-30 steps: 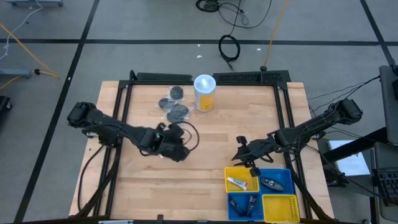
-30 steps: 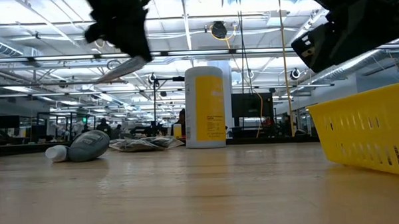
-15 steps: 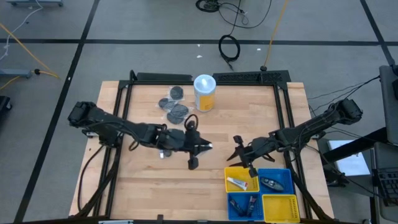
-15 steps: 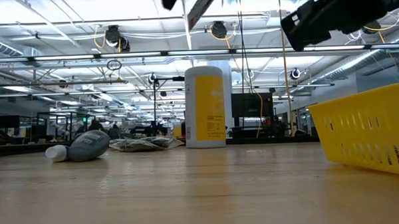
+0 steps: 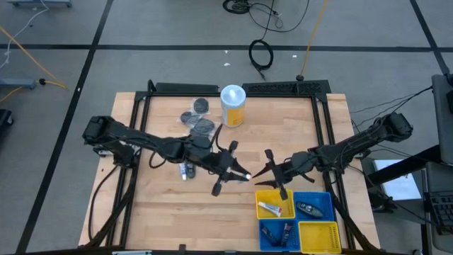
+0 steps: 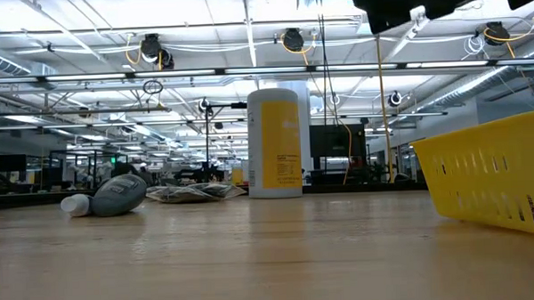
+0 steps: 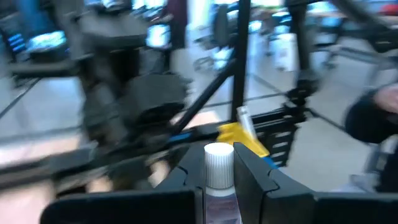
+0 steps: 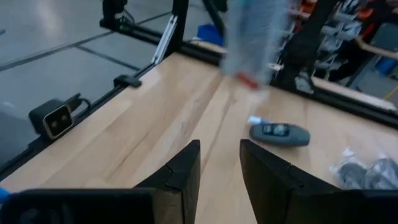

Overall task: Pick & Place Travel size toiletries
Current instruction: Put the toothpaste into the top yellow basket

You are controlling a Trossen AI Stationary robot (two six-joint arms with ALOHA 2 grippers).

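Note:
My left gripper (image 5: 234, 172) hangs over the table's middle, shut on a small tube with a white cap (image 7: 218, 163); its white end (image 5: 243, 176) points at the bins. My right gripper (image 5: 266, 168) stands open just to the right of it, above the yellow bin, with nothing between its fingers (image 8: 219, 158). A grey tube with a white cap (image 5: 186, 170) lies on its side on the wood (image 8: 278, 134) (image 6: 108, 196). Grey round packets (image 5: 200, 119) lie flat near the far edge. My left gripper pinches the tube between its two fingers just below the white cap (image 7: 219, 186), and the cap sticks out past the fingertips. The fingers point about level toward the table's right side and lie along the tube. The tube is lifted clear of the table.
A yellow-and-white canister (image 5: 233, 105) stands upright at the far middle. Yellow (image 5: 263, 195) and blue bins (image 5: 327, 202) sit at the near right, three of them with small items inside. A black frame (image 5: 322, 113) borders the table.
My left gripper has risen from the table's left middle and swung toward the right edge with the tube. It has turned from pointing down to about level. The grey tube it had stood over stays on the wood. My right gripper has tipped up a little.

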